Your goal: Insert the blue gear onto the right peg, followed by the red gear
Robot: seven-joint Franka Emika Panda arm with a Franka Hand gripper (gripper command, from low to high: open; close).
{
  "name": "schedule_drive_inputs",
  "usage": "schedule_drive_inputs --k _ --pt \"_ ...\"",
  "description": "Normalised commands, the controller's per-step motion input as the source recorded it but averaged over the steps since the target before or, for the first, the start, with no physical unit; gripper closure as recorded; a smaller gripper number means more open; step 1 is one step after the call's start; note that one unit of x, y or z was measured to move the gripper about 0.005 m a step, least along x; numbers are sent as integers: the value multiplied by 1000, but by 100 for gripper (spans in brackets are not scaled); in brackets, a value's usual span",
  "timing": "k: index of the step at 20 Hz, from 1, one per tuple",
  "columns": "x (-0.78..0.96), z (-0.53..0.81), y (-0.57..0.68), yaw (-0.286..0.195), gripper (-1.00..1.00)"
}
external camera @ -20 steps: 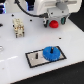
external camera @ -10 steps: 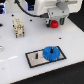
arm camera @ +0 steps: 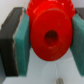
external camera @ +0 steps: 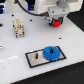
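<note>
Hand clamped on red gear, above table.

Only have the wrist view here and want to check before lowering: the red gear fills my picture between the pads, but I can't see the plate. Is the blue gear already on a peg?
Observer: Yes. In the exterior view the blue gear lies flat on the silver-grey plate, at the plate's end toward the exterior view's right.
Operator: Where is the gripper relative to it?
Observer: The gripper hangs above the table, apart from the plate, with the red gear in it.
Operator: Anything else nearby?
Observer: A small beige object stands toward the exterior view's left, away from the plate.
</note>
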Motion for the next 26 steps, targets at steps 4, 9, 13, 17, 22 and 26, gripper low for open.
schedule_drive_inputs --k 4,9,13,17,22,26 --pt "376 587 -52 0 100" --pt "497 541 -125 0 100" --pt "629 543 -209 0 100" --pt "657 525 -239 0 100" --pt "695 487 -206 0 100" --pt "731 427 -192 0 100"
